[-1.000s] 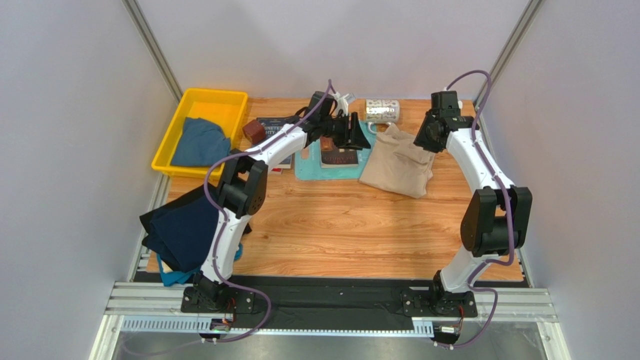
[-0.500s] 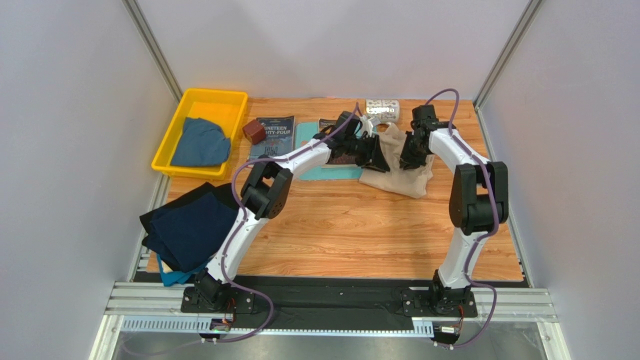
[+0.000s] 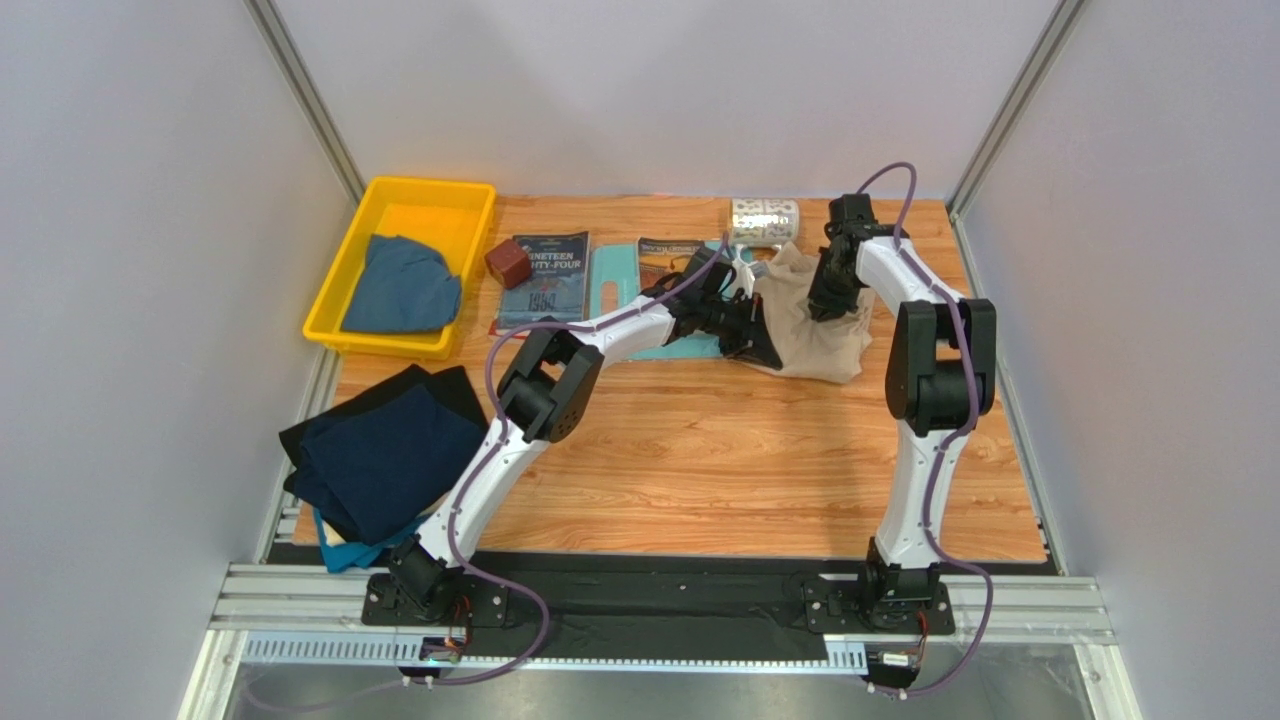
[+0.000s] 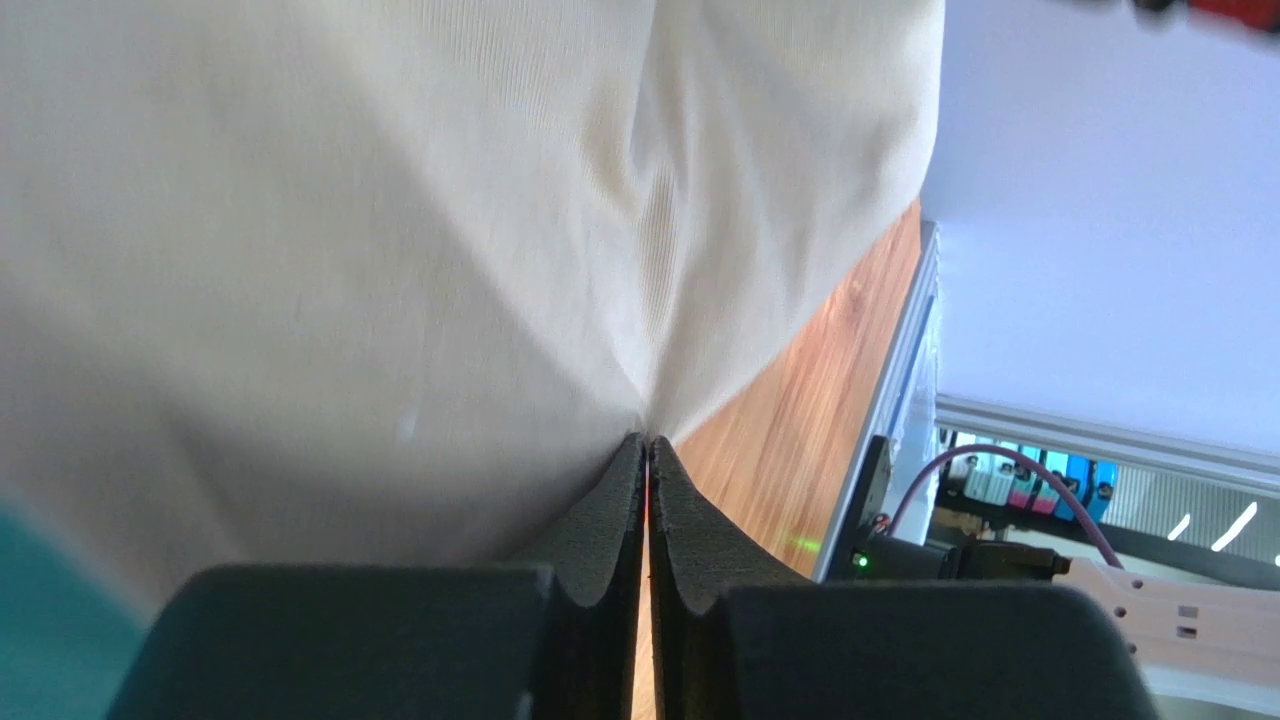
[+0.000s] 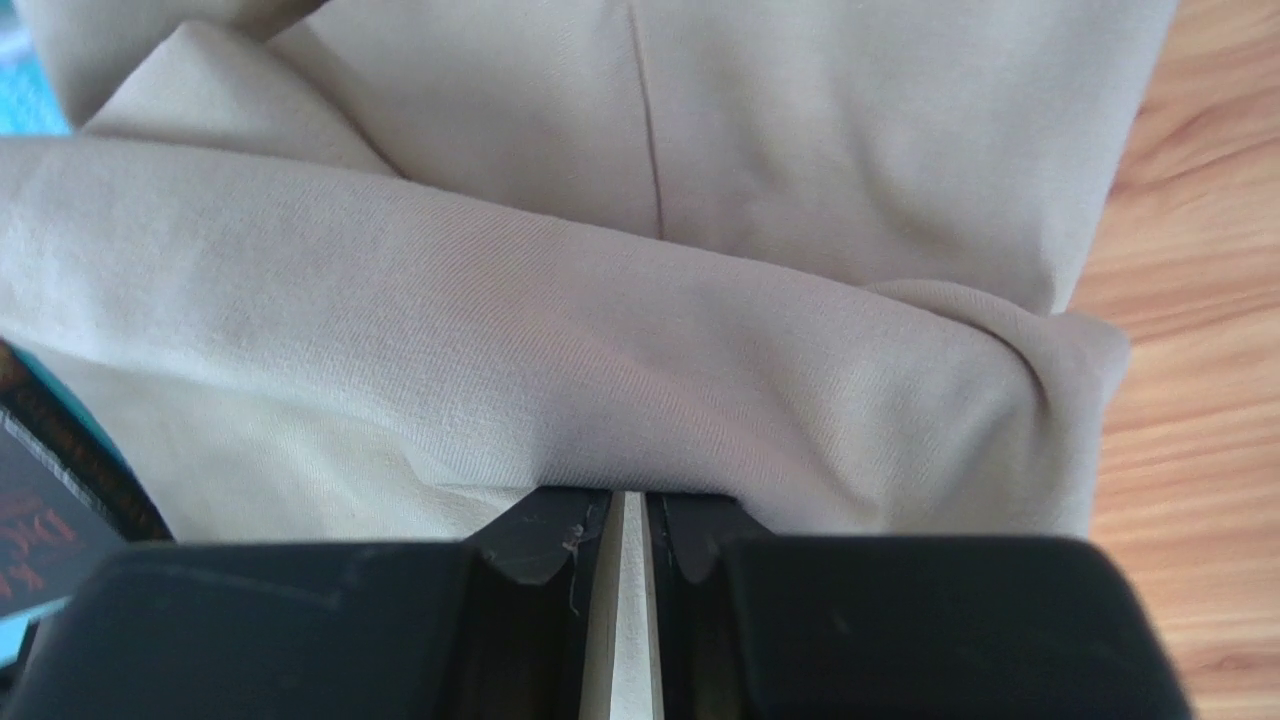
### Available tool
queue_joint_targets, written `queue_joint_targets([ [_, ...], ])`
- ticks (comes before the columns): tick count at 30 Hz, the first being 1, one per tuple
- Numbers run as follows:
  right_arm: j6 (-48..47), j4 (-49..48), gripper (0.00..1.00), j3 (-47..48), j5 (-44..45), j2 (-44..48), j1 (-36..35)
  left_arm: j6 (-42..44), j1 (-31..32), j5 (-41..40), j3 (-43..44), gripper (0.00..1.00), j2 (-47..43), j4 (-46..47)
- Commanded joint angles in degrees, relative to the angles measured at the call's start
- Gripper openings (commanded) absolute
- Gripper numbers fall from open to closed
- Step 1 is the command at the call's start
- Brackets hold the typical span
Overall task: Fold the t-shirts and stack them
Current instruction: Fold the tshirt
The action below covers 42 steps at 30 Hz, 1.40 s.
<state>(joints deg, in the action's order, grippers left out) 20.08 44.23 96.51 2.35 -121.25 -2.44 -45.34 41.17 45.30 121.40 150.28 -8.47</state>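
Beige t-shirt [image 3: 824,333] lying crumpled right of table's centre, just beside teal board [image 3: 612,276].
Left gripper [image 3: 748,321] clenching on shirt's left edge, cloth puckering at its tip.
Right gripper [image 3: 822,296] pinching fold on shirt's far side, thin strip of cloth showing between pads.
Two separate grips likely aiming at lifting and spreading shirt flat for folding.
Navy t-shirt [image 3: 383,450] lying near left; dusty blue t-shirt [image 3: 398,285] sitting in yellow bin [image 3: 335,270].

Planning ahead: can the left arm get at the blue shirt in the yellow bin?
Probably not yet: the left claw is shut on the beige shirt, though the yellow bin stands uncovered.
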Motion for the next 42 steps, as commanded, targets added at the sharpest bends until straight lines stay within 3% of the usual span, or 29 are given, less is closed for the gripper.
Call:
queue_joint_targets([
  [1, -1.4, -2.0, 0.14, 5.6, 3.4, -3.7, 1.9, 0.1, 0.5, 0.8, 0.5, 0.06, -0.7, 0.6],
  [10, -1.4, -0.3, 0.13, 11.2, -1.0, -6.8, 3.8, 0.3, -0.3, -0.1, 0.3, 0.06, 0.0, -0.8],
  [18, 0.1, 0.7, 0.12, 6.3, -4.8, -5.8, 3.7, 0.9, -1.9, 0.9, -2.0, 0.06, -2.9, -0.1],
  [22, 0.0, 2.4, 0.14, 3.3, -4.5, -5.2, 3.1, 1.9, -3.5, 0.3, -6.3, 0.28, -6.7, 0.0],
  [26, 0.0, 5.1, 0.14, -0.7, -5.0, -3.5, 2.7, 3.6, -5.7, 0.7, -6.4, 0.34, -9.7, -3.9],
  [37, 2.0, 6.7, 0.15, -19.6, -6.5, 14.1, -7.4, 4.9, -8.4, 2.9, -14.7, 0.38, -21.6, -5.1],
  [42, 8.0, 7.6, 0.15, -26.5, -7.5, 23.0, -11.8, 5.0, -7.8, 5.0, -22.1, 0.38, -27.4, -4.5],
])
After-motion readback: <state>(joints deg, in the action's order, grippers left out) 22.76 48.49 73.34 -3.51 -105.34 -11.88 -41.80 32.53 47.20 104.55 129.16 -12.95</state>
